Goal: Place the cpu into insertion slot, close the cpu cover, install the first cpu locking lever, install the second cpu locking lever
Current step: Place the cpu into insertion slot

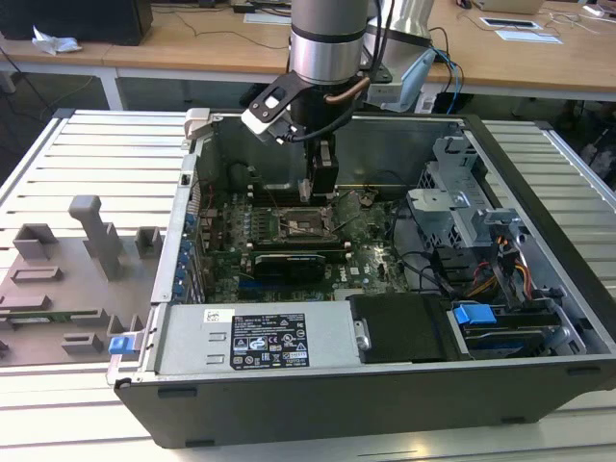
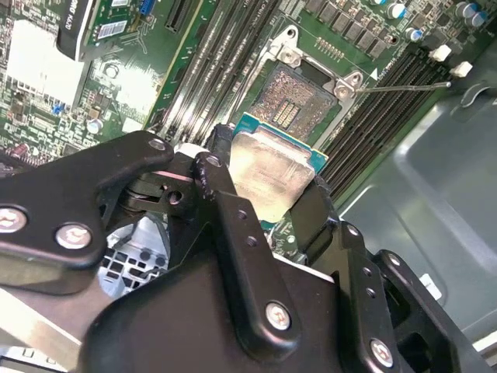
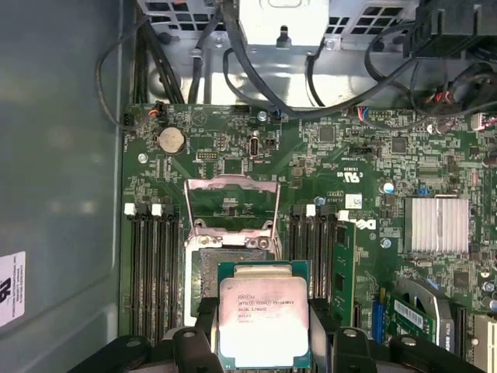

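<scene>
Now the gripper [image 1: 322,195], clamped on the cpu [image 3: 264,322], hangs at the exterior view's centre, the insertion slot [image 1: 301,227] just lower-left of it.

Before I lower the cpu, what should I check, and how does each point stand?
1. Grip: ok. The gripper is shut on the cpu, with fingers on two opposite edges.
2. Cover open: ok. It is swung up off the slot.
3. Slot clear: ok where it shows, with bare contacts. The cpu hides part of it.
4. Cpu lined up over the slot: cannot tell from either wrist view.
5. Lever out of the way: ok for this one, which lies out to the side. The other: cannot tell.
</scene>
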Robot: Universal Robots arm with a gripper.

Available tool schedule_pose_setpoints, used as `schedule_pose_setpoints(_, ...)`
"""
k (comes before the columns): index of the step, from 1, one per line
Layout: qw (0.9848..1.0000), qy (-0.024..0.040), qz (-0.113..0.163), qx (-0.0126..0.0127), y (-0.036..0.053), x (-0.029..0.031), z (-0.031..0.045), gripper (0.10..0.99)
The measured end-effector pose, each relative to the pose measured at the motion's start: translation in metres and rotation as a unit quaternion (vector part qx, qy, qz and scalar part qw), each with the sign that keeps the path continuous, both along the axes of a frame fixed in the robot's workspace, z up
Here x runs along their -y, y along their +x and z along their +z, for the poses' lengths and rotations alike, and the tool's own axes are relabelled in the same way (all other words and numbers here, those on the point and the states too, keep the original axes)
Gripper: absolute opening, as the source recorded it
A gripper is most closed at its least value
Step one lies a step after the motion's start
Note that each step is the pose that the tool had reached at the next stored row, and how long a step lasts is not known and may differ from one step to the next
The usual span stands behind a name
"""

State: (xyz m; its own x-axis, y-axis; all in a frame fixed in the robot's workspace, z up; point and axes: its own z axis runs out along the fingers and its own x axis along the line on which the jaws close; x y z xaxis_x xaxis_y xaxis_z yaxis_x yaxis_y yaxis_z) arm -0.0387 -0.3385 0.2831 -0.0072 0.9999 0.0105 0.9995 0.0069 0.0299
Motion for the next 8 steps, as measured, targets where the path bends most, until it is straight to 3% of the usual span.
schedule_pose_setpoints(8,0.9994,0.0,-0.034,0.0,0.0,0.0,-0.0002,0.545)
